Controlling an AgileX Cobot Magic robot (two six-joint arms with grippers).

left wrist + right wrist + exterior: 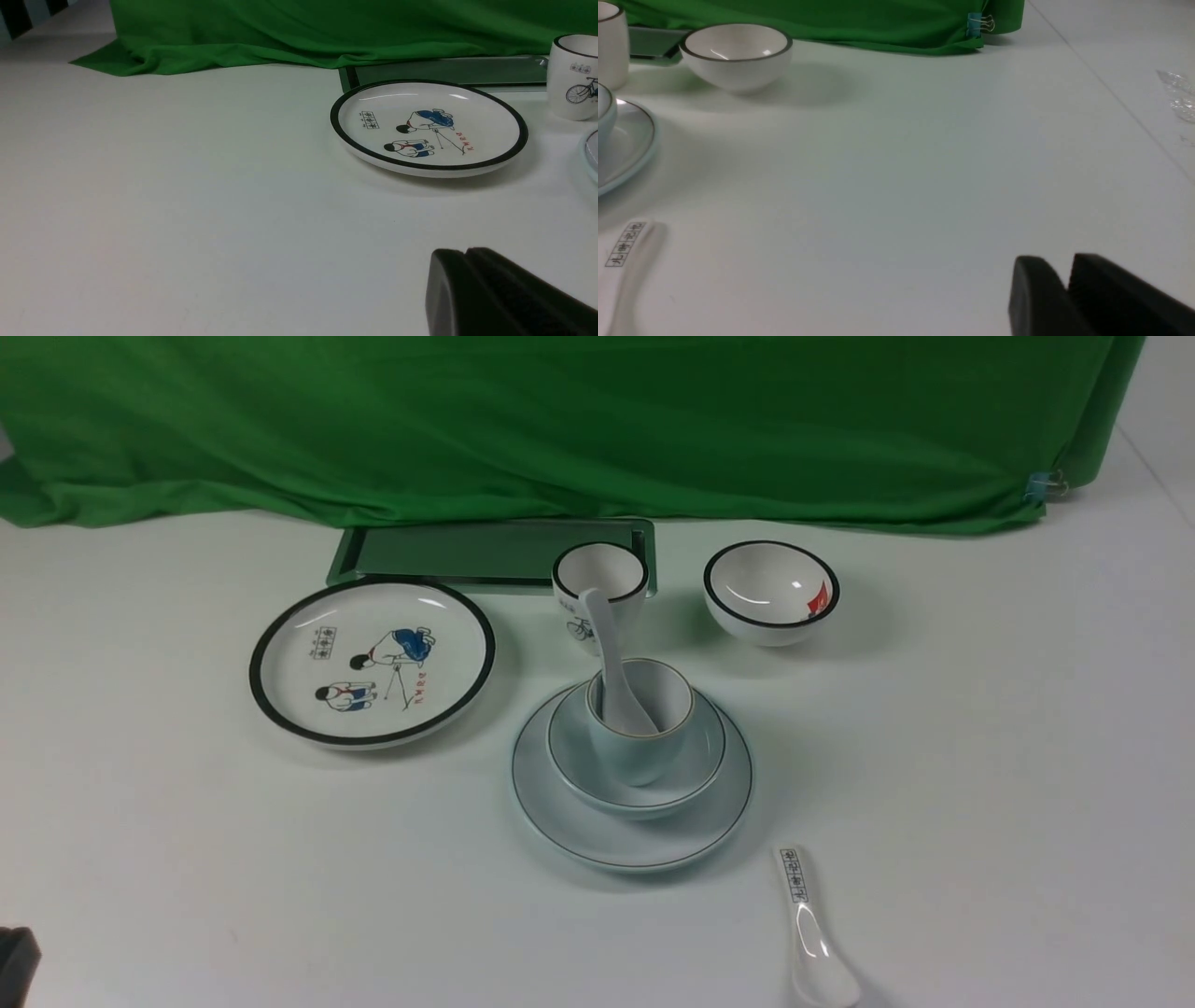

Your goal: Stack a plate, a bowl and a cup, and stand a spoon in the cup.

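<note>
White table (392,868) under my grippers, green cloth (597,429) beyond. Left gripper (467,251): fingers pressed together. Right gripper (1064,270): slightly parted, holding nothing. Ahead, between both, I see plate (635,845), bowl (569,747), cup (639,756) stacked, spoon (611,653) standing inside.

Cloth (597,429): green, matt, soft folds. Plate (551,812), bowl (569,761), cup (635,756): 3 pieces, smooth, glazed. Spoon (611,663): smooth, ceramic-looking. Cartoon plate (373,635), bicycle cup (621,616), red-marked bowl (761,583): 3 pieces, glossy. Printed spoon (817,961): glossy. Table (327,877): smooth, low sheen.
</note>
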